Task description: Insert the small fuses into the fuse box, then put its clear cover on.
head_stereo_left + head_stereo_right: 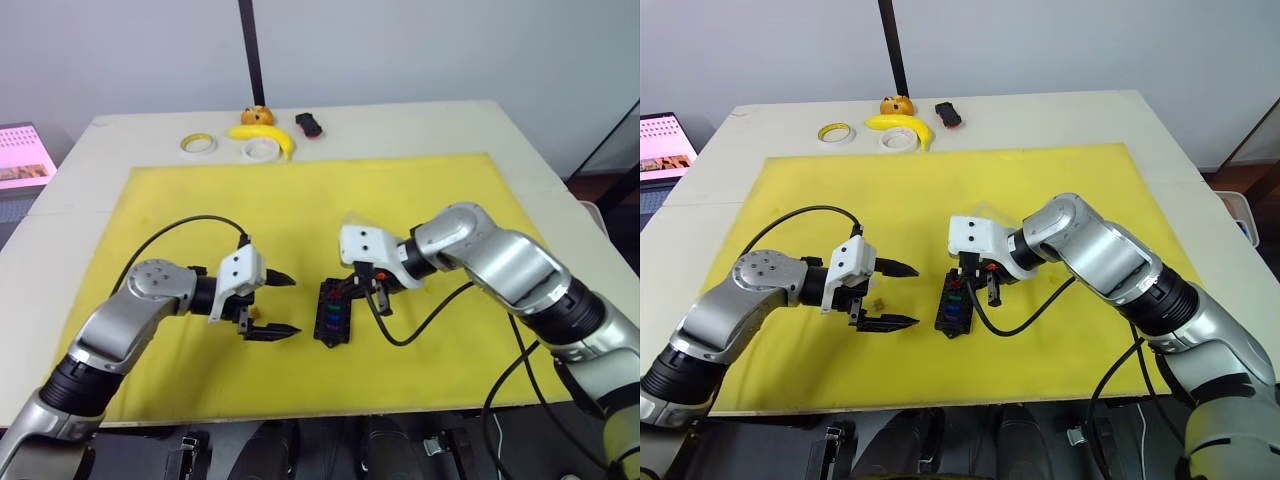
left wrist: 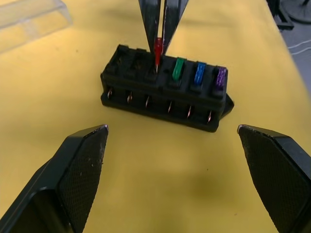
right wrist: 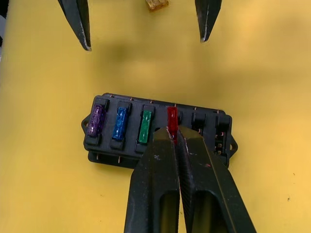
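Observation:
The black fuse box (image 1: 333,322) lies on the yellow mat, between my two grippers. A purple fuse (image 3: 97,120), a blue one (image 3: 119,124) and a green one (image 3: 145,127) sit in its slots. My right gripper (image 3: 174,133) is shut on a red fuse (image 3: 172,119), held upright with its blades at the fourth slot. My left gripper (image 1: 295,305) stands open just left of the box, holding nothing. An amber fuse (image 3: 158,5) lies loose on the mat beside the left gripper. The clear cover (image 2: 29,17) rests on the mat behind the box.
The yellow mat (image 1: 300,200) covers most of the white table. At the far edge lie two tape rolls (image 1: 198,144) (image 1: 262,149), a banana (image 1: 262,135) and a black-and-red object (image 1: 309,124). Cables trail from both wrists over the mat.

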`<state>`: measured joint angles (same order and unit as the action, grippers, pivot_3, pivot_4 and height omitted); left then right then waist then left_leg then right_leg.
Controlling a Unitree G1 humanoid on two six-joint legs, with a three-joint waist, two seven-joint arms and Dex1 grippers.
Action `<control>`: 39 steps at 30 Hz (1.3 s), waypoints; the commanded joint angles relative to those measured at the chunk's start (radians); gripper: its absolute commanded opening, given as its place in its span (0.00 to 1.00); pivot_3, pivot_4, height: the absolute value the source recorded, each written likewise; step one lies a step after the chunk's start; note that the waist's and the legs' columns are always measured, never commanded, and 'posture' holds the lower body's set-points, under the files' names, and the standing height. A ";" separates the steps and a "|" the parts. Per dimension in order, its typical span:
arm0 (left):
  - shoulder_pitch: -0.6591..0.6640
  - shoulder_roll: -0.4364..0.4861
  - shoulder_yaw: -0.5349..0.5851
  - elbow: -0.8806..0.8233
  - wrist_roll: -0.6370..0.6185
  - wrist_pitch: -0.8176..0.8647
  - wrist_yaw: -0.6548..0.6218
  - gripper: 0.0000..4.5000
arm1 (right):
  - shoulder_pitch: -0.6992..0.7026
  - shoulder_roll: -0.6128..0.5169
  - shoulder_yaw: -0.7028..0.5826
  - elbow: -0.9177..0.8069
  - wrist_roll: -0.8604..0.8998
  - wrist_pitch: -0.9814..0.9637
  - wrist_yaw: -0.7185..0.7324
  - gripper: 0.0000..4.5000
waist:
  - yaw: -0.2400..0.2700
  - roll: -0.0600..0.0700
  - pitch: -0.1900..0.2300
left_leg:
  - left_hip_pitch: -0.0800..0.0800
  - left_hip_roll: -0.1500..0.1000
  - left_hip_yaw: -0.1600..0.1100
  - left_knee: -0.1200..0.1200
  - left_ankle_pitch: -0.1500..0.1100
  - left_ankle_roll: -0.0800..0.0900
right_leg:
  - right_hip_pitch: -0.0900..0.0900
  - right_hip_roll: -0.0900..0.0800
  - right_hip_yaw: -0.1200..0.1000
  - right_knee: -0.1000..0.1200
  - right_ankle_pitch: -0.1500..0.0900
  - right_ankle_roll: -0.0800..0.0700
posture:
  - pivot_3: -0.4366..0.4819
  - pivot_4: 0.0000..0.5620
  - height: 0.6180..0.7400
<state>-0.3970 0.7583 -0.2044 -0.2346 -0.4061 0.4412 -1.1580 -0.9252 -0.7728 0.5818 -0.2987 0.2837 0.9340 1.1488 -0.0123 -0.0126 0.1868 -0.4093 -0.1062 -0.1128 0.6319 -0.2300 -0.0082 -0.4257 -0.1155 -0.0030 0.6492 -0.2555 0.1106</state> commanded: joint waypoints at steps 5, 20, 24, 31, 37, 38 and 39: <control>-0.014 -0.021 -0.005 -0.001 0.032 -0.041 -0.010 0.99 | -0.022 0.008 -0.002 -0.012 -0.033 0.009 0.006 0.00 | -0.001 0.000 0.000 | 0.000 0.000 0.000 0.000 0.000 0.000 | 0.000 0.000 0.000 0.000 0.000 0.000 | 0.48 0.27 1.00; -0.021 -0.042 -0.006 -0.010 0.051 -0.040 0.005 0.99 | -0.022 0.027 0.006 -0.023 -0.040 0.049 0.023 0.00 | -0.001 0.000 0.000 | 0.000 0.000 0.000 0.000 0.000 0.000 | 0.000 0.002 0.000 0.000 0.000 0.000 | 0.48 0.27 1.00; -0.016 -0.053 -0.011 -0.012 0.058 -0.042 0.014 0.99 | -0.023 0.035 0.016 -0.019 -0.054 0.050 0.018 0.00 | -0.001 0.000 0.000 | 0.000 0.000 0.000 0.000 0.000 0.000 | 0.000 0.002 0.000 0.000 0.000 0.000 | 0.48 0.27 1.00; -0.014 -0.065 -0.019 -0.014 0.076 -0.047 0.015 0.99 | -0.027 0.035 0.042 -0.004 -0.097 0.036 0.010 0.00 | -0.002 0.000 0.000 | 0.000 0.000 0.000 0.000 0.000 0.000 | 0.000 0.002 0.000 0.000 0.000 0.000 | 0.48 0.27 1.00; -0.014 -0.071 -0.019 -0.017 0.079 -0.043 0.014 0.99 | -0.024 0.035 0.058 -0.008 -0.112 0.037 0.013 0.00 | -0.002 0.000 0.000 | 0.000 0.000 0.000 0.001 0.000 0.000 | 0.000 0.002 0.000 0.001 0.000 0.000 | 0.48 0.27 1.00; -0.014 -0.071 -0.019 -0.017 0.080 -0.043 0.013 0.99 | -0.023 0.034 0.061 -0.008 -0.114 0.037 0.014 0.00 | -0.002 0.000 0.000 | 0.000 0.000 0.000 0.001 0.000 0.000 | 0.000 0.002 0.000 0.001 0.000 0.000 | 0.48 0.27 1.00; -0.014 -0.072 -0.018 -0.017 0.081 -0.042 0.013 0.99 | -0.023 0.035 0.062 -0.009 -0.115 0.038 0.014 0.00 | -0.003 0.000 0.000 | 0.000 0.000 0.000 0.001 0.000 0.000 | 0.000 0.002 0.000 0.001 0.000 0.000 | 0.48 0.27 1.00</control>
<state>-0.4006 0.6866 -0.2231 -0.2292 -0.3276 0.4080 -1.1476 -0.9396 -0.7372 0.6218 -0.3036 0.1916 0.9671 1.1664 -0.0149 -0.0127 0.1866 -0.4089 -0.1061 -0.1129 0.6324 -0.2299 -0.0084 -0.4254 -0.1133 -0.0030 0.6498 -0.2554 0.1107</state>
